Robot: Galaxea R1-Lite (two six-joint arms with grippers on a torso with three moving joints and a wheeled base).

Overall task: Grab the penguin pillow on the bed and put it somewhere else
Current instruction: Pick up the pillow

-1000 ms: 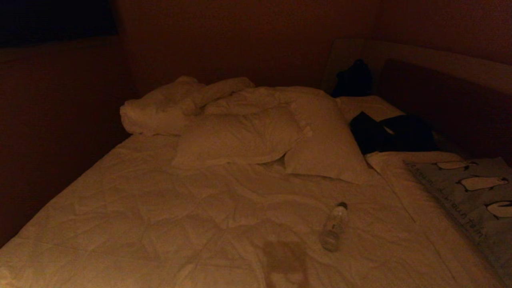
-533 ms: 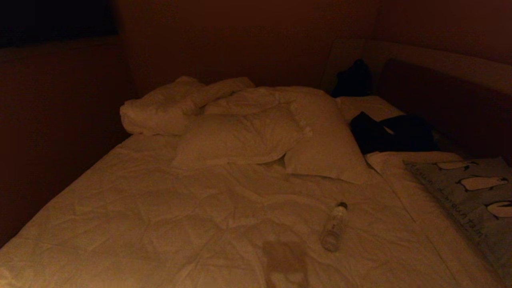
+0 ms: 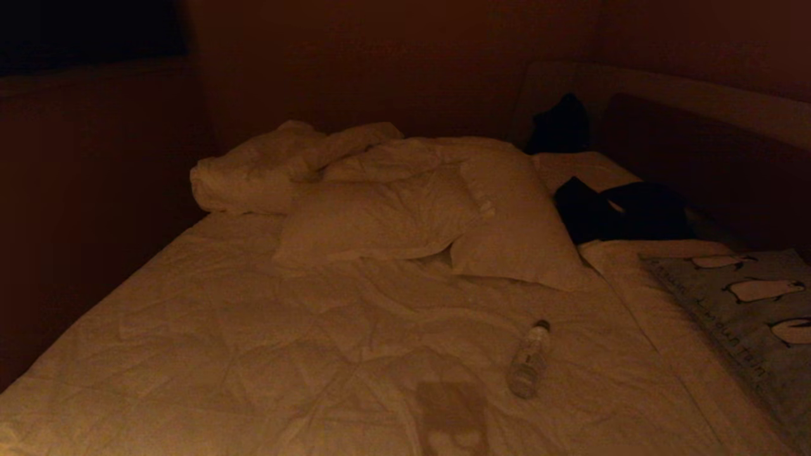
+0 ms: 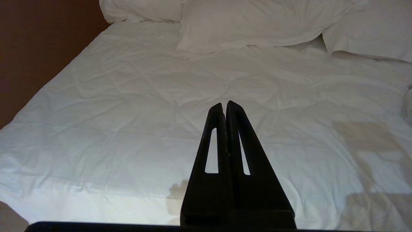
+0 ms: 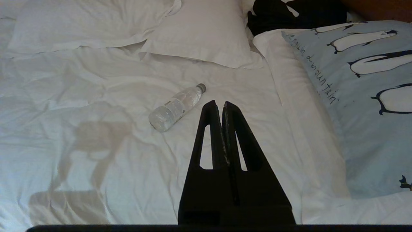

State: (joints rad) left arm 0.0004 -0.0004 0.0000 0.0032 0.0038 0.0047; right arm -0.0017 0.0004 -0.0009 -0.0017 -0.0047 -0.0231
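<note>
- Right gripper [image 5: 222, 103]: fingers pressed together, nothing between them, held above the bedding short of the water bottle [image 5: 176, 108] and apart from it.
- Left gripper [image 4: 224, 104]: fingers likewise closed tip to tip, empty, poised over bare quilted cover on the side of the water bottle away from the headboard; not touching the fabric.
- Neither arm visible in the head view.
- Water bottle [image 3: 528, 360]: clear plastic, capped, lying on its side on the bed [image 3: 253, 342], cap end toward the plain pillows.
- Penguin pillow [image 3: 747, 304]: grey-blue, printed with black-and-white penguins and dark lettering along the edge nearest the water bottle; lying flat on the headboard side of the water bottle, well apart from it, partly cut off by the frame edge. Untouched by either gripper.
- Long white pillow [image 5: 302, 106]: between the water bottle and the penguin pillow, tucked partly under the latter.
- Two plain cream-white pillows [image 3: 380, 218]: beyond the water bottle, side by side and overlapping.
- Rumpled white duvet [image 3: 272, 164]: bunched behind those pillows, farther still from the water bottle.
- Dark clothing [image 3: 624, 212]: heaped beyond the penguin pillow, against the padded headboard [image 3: 697, 164], far from the water bottle.
- Faint shadow on the cover just beside the water bottle's base.
</note>
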